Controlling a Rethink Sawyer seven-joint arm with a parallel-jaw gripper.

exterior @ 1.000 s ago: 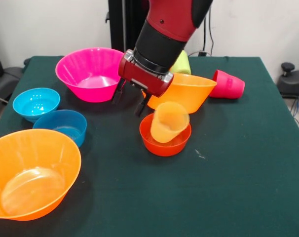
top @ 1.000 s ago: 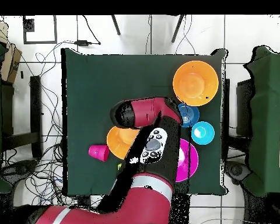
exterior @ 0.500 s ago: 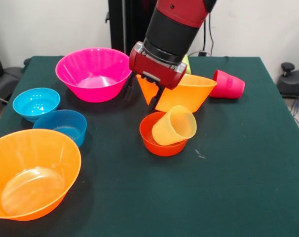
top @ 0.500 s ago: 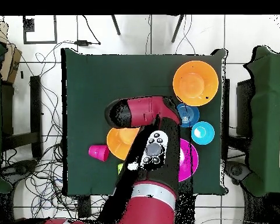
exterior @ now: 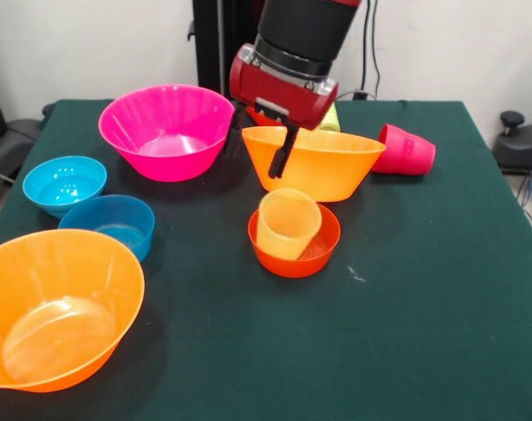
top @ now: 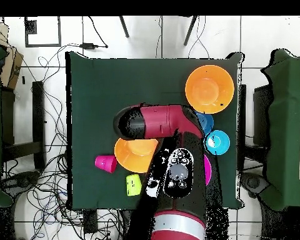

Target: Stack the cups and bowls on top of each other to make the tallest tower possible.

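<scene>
My gripper [exterior: 257, 142] is open and empty. It hangs over the near rim of a large orange bowl [exterior: 317, 164], above and behind the small red-orange bowl [exterior: 295, 253]. An orange cup [exterior: 287, 224] stands mouth up in that bowl, leaning slightly. The large magenta bowl [exterior: 166, 132] is at the far left. The light blue bowl [exterior: 64, 184] and darker blue bowl [exterior: 113, 224] sit at the left. A second large orange bowl [exterior: 57, 307] is at the near left. A red-pink cup [exterior: 406, 150] lies on its side at the right. A lime green cup [top: 134, 185] lies behind the gripper.
In the overhead view my arm [top: 171, 181] covers the gripper, the red-orange bowl and most of the magenta bowl. The second large orange bowl [top: 209, 89] is empty. Dark green cloth [exterior: 406, 333] covers the table.
My gripper has risen and moved to the right in the front view. The orange cup, tilted on its side in the red-orange bowl before, now stands nearly upright in it.
</scene>
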